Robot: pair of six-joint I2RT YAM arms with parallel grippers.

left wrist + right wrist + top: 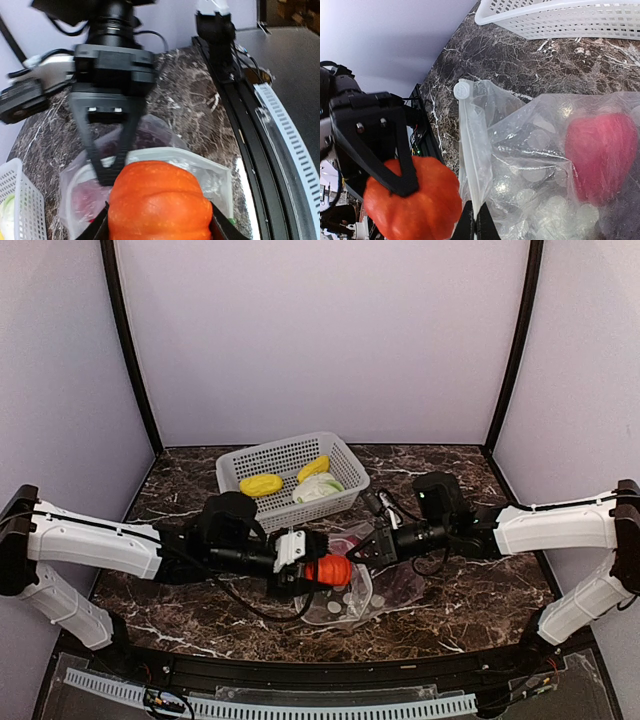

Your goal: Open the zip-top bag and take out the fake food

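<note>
Marble counter (475, 602), front middle: left arm lies low and outstretched, left gripper (338, 571) clamped on an orange piece (328, 570). Right arm reaches in from the right edge, right gripper (364, 551) pinching the rim of the bag (352, 606); red piece (602, 155) inside.

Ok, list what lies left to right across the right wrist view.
Orange food → zip strip → red food, which sits inside the bag.
</note>
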